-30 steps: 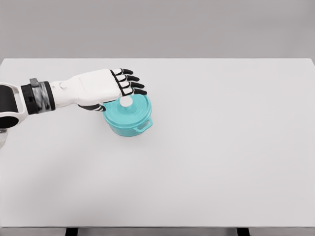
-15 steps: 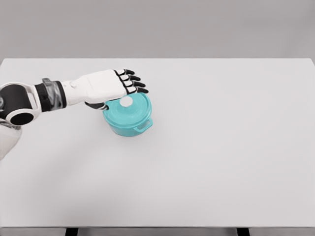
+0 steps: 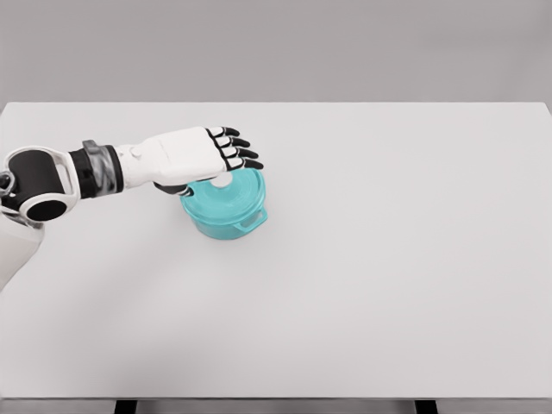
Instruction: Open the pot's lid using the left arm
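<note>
Left hand shifted right, covering pot lid knob.

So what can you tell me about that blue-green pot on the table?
The pot is a small, round, teal one that looks like enamelled metal. A matching lid sits closed on top, with a white knob partly hidden under the left hand. One loop handle sticks out at the front right. It stands upright on the white table, left of the middle. The hand reaches over the lid, fingers stretched out; whether it touches the knob is unclear.
</note>
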Controlling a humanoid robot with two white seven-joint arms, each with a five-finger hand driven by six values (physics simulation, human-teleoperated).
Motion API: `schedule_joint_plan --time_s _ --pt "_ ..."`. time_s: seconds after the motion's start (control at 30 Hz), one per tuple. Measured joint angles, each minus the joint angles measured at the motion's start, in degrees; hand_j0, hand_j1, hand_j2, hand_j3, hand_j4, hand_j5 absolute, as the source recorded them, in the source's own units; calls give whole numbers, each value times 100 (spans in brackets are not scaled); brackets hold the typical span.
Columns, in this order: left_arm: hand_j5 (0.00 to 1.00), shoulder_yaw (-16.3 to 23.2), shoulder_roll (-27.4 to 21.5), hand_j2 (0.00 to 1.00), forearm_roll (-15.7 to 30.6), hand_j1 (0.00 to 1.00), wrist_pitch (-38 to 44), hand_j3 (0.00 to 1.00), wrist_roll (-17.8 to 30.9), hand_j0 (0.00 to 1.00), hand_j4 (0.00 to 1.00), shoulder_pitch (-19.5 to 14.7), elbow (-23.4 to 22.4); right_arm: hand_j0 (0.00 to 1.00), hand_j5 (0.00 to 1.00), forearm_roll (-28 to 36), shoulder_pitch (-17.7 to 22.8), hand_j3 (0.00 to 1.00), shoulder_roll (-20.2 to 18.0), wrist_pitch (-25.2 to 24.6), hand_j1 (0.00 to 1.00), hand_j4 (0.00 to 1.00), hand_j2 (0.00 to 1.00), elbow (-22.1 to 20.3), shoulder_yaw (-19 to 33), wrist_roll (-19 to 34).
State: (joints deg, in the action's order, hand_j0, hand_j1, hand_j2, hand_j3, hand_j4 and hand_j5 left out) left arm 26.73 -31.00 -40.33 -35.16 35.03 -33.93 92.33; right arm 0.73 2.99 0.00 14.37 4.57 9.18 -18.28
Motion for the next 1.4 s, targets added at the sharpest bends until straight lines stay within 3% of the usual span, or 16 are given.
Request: schedule_joint_plan --time_s 0.6,0.87,1.23,1.4 --pt "97 17 36 97 -95 97 0 97 0 97 97 -44 -29 100 100 0 0 100 0 -1 100 100 100 0 -2 0" --pt "89 52 34 89 -133 89 1 89 0 89 89 -70 -92 100 100 0 0 100 0 0 100 100 100 0 -1 0" --pt "87 88 38 87 -149 87 0 87 0 87 87 -79 -230 100 100 0 0 100 0 -1 100 100 100 0 0 0" --pt "82 91 27 82 -149 82 0 82 0 82 82 -70 -240 100 100 0 0 100 0 0 100 100 100 0 -1 0"
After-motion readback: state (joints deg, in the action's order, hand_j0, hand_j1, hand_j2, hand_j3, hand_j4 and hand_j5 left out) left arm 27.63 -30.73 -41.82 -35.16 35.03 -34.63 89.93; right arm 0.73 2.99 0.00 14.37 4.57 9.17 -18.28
